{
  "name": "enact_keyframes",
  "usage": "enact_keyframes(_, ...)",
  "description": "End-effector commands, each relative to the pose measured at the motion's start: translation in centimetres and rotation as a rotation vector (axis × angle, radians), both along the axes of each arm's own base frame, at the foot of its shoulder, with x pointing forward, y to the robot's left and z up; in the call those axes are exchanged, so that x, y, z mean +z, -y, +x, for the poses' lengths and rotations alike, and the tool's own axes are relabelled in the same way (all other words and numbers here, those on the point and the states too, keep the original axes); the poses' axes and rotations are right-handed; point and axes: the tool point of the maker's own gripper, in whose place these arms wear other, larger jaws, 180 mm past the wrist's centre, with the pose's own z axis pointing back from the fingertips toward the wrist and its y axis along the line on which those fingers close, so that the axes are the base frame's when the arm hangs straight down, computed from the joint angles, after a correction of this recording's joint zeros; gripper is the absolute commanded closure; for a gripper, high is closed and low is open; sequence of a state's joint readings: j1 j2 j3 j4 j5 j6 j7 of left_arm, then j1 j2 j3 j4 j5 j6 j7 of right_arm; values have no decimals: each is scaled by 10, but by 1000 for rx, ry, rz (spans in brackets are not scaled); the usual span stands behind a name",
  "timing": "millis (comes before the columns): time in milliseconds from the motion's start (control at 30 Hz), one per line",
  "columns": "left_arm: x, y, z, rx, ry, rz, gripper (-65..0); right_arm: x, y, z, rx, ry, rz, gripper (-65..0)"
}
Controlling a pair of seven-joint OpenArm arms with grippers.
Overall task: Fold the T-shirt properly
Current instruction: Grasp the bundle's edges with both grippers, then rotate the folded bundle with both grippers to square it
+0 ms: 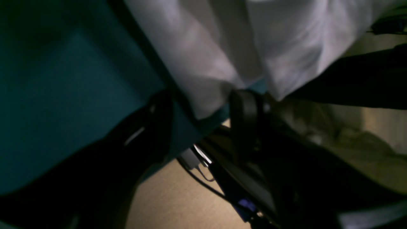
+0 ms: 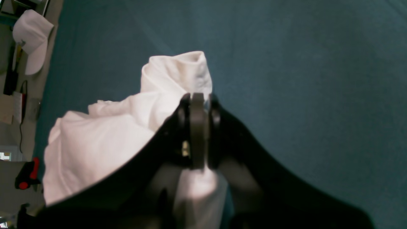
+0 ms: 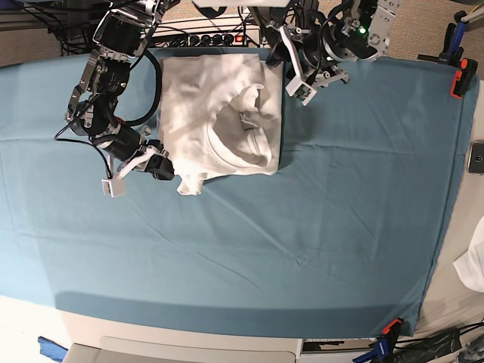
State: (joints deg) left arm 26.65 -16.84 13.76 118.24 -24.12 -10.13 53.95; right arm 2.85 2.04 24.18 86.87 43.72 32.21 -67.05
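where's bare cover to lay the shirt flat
The teal cover lies bare from the T-shirt to the near edge and right to the clamps. It is crowded around the shirt: the right claw pinches it, and the left claw hangs beside it.

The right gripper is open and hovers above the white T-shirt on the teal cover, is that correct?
Not quite. The right gripper is shut, pinching a fold of the T-shirt, not open above it; the right wrist view shows this. The shirt does lie on the teal cover.
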Motion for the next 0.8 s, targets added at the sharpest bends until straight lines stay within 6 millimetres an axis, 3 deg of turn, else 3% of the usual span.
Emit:
enact_keyframes(0,8,4,3,-1,23,-28,-301,15,2,10,-1,56,4,0)
enact_keyframes(133,12,11,0,-37,25,-67,-295,15,1,10,-1,57,4,0)
enact_keyframes(200,17,17,0,-32,26,-108,-253,15,2,10,-2,58,5,0)
enact_keyframes(400,28,29,13,0,67,-165,0,15,1,10,-2,59,5,0)
enact_keyframes(600,32,23,33,-5,135,-117,0,11,1,6,7,43,2,0)
enact_keyframes(767,28,6,50,50,166,-36,0,1,0,-5,20,0,-3,0)
